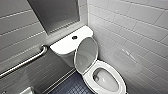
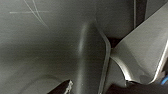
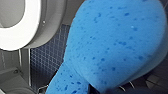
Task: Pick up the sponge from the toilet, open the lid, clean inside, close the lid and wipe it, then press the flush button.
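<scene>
The white toilet [image 1: 109, 89] stands against the tiled wall with its lid [image 1: 86, 54] raised and leaning back on the tank, so the oval bowl is open. The dark round flush button [image 1: 74, 37] sits in the middle of the tank top. In the right wrist view the bright blue sponge [image 3: 112, 45] looms large, and my right gripper [image 3: 93, 86] is shut on its narrow waist. Beside the sponge I see the toilet's white seat ring [image 3: 22, 37] and the bowl's outer wall. My left gripper is open with nothing in it.
A metal grab bar [image 1: 25, 62] runs along the left wall beside the tank. White tiled wall [image 1: 135, 37] closes in the toilet's right side. Dark small-tiled floor [image 1: 72, 86] lies left of the bowl. The left wrist view holds dark grey surfaces.
</scene>
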You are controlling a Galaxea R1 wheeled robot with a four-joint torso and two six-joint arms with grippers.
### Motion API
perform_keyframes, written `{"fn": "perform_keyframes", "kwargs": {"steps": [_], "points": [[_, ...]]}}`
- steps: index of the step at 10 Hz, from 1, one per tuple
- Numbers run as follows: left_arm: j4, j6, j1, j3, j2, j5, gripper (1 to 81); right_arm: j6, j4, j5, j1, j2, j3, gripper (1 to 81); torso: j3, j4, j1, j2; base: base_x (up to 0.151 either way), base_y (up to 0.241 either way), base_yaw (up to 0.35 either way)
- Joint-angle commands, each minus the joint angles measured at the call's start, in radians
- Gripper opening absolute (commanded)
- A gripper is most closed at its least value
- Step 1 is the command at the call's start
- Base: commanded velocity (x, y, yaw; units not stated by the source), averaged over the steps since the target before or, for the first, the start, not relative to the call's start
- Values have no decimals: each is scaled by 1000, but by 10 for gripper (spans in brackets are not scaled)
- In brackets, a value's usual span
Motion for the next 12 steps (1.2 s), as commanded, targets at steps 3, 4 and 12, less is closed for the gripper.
{"fn": "perform_keyframes", "kwargs": {"steps": [3,4,12], "points": [[8,8,-65,171,-101,111,811,-31,-106,41,-181,72,-160,10,0,0,0,0,0,0,0],[5,8,-95,188,-114,145,811,-31,-124,65,-219,100,-197,10,0,0,0,0,0,0,0],[-46,-18,-364,521,-317,251,811,-31,-235,251,-480,262,-338,10,0,0,-84,130,0,0,0]]}}
